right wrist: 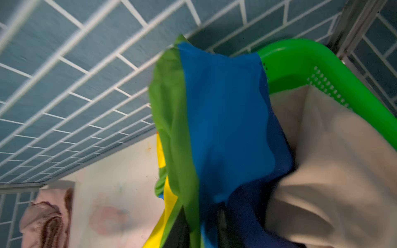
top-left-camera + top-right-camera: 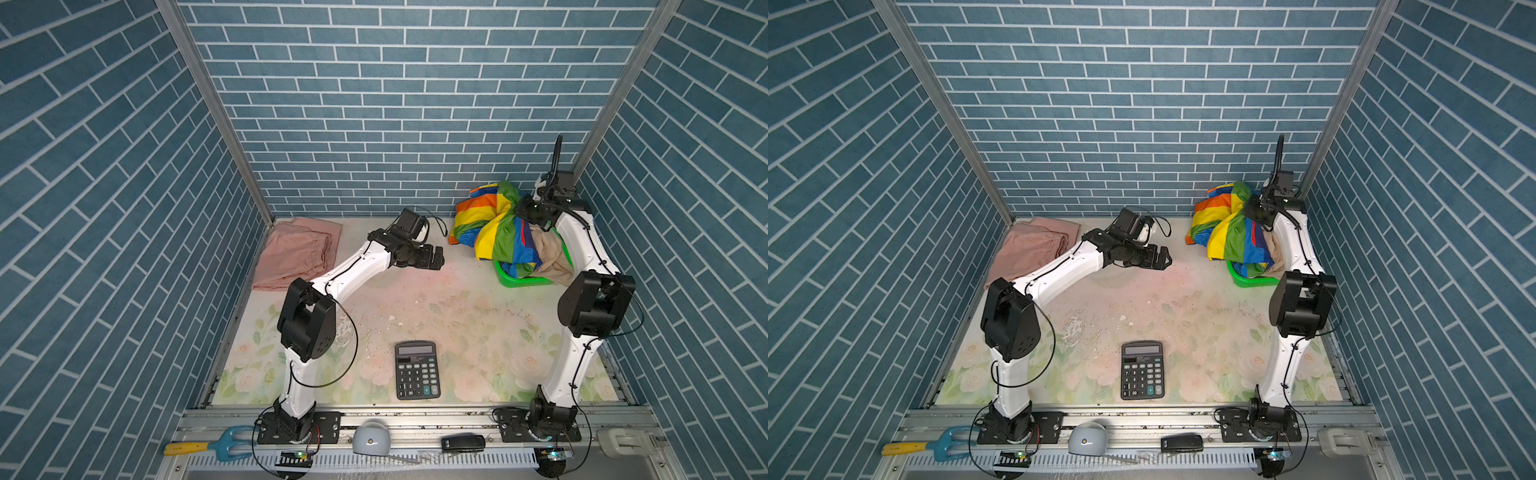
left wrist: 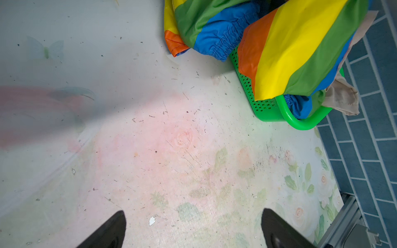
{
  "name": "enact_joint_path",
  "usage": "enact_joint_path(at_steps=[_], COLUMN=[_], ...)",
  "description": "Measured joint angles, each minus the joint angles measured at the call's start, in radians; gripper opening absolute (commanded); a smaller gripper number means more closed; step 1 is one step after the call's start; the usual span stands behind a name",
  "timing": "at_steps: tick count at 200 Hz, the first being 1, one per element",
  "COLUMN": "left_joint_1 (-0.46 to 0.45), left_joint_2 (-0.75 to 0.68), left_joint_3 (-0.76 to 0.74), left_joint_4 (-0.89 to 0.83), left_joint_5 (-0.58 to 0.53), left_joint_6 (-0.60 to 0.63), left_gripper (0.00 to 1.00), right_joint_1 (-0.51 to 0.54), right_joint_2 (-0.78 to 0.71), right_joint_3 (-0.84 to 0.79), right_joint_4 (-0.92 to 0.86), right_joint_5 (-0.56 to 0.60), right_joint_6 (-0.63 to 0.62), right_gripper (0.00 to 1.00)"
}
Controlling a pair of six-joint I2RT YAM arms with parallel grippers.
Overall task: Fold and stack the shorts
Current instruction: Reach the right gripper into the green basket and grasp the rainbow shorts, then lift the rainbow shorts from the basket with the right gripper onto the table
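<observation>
Pale pink cloth shorts (image 2: 295, 253): folded over, lying flat, gathered waist showing; well apart from the green plastic mesh basket (image 2: 513, 279), off to its left in both top views.
Rainbow-striped cloth shorts (image 2: 490, 226): crumpled, heaped over the basket's rim, part spilling out beside it.
Beige cloth shorts (image 2: 550, 255): bunched inside the basket, partly under the striped pair, one edge over the rim.

The floral table (image 2: 457, 303) bears pink shorts (image 2: 291, 253), a green basket (image 2: 515, 281) and a calculator (image 2: 417, 370).
</observation>
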Motion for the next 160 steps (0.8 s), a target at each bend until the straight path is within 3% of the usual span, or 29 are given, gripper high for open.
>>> enact_joint_path(at_steps=[15, 51, 85, 113, 126, 160], left_joint_1=[0.005, 0.01, 0.011, 0.012, 0.012, 0.013], left_joint_2=[0.008, 0.048, 0.058, 0.058, 0.058, 0.033], left_joint_3=[0.0, 0.0, -0.001, -0.003, -0.011, -0.09], left_joint_4=[0.004, 0.016, 0.022, 0.034, 0.04, 0.055], left_joint_5=[0.016, 0.043, 0.059, 0.074, 0.075, 0.074], left_joint_6=[0.0, 0.0, -0.004, -0.014, -0.017, -0.022], left_gripper=[1.0, 0.99, 1.0, 1.0, 1.0, 1.0], right_joint_1=[-0.002, 0.008, 0.042, 0.085, 0.106, 0.159], right_joint_2=[-0.029, -0.123, -0.158, -0.097, -0.035, 0.132], right_joint_3=[-0.07, -0.155, -0.148, -0.084, -0.011, 0.208], right_joint_4=[-0.005, -0.027, -0.031, -0.043, -0.054, -0.132], right_joint_5=[0.032, 0.068, 0.09, 0.106, 0.114, 0.148], right_joint_6=[-0.019, -0.059, -0.079, -0.08, -0.082, -0.105], right_gripper=[0.66, 0.98, 0.98, 0.98, 0.84, 0.17])
